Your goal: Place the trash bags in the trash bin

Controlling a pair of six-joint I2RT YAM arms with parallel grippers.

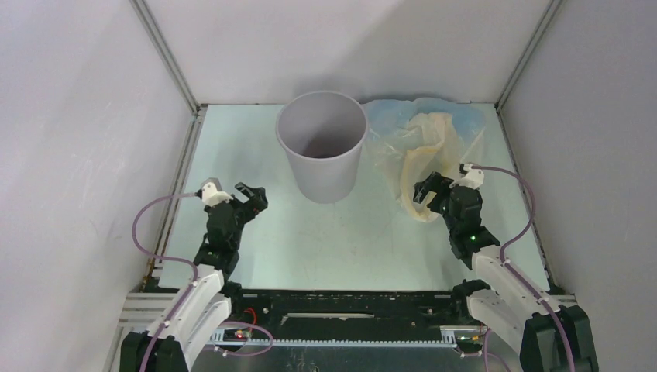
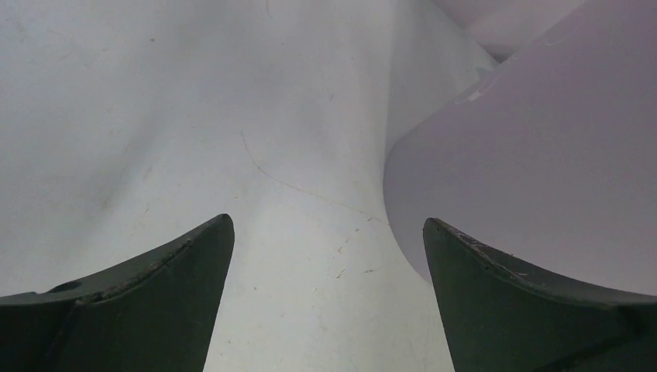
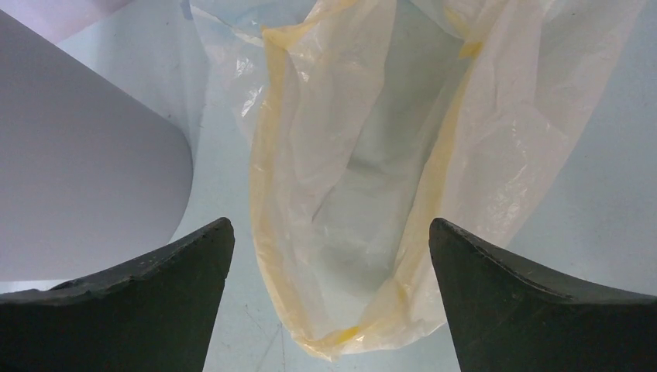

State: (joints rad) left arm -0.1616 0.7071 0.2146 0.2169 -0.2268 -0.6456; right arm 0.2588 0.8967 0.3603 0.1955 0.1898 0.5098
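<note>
The light grey round trash bin (image 1: 322, 144) stands upright at the back middle of the table. Its wall shows in the left wrist view (image 2: 534, 155) and the right wrist view (image 3: 77, 170). A cream-yellow trash bag (image 1: 424, 155) lies flat to the bin's right, over a pale blue bag (image 1: 465, 116). In the right wrist view the cream-yellow bag (image 3: 364, 155) lies just ahead between my fingers. My right gripper (image 1: 426, 195) is open and empty at the bag's near end. My left gripper (image 1: 249, 198) is open and empty, left of the bin's base. No bright blue bag shows.
White enclosure walls (image 1: 77, 155) stand on the left, back and right. An aluminium frame rail (image 1: 178, 186) runs along the table's left edge. The pale green tabletop (image 1: 341, 240) lies between the two arms.
</note>
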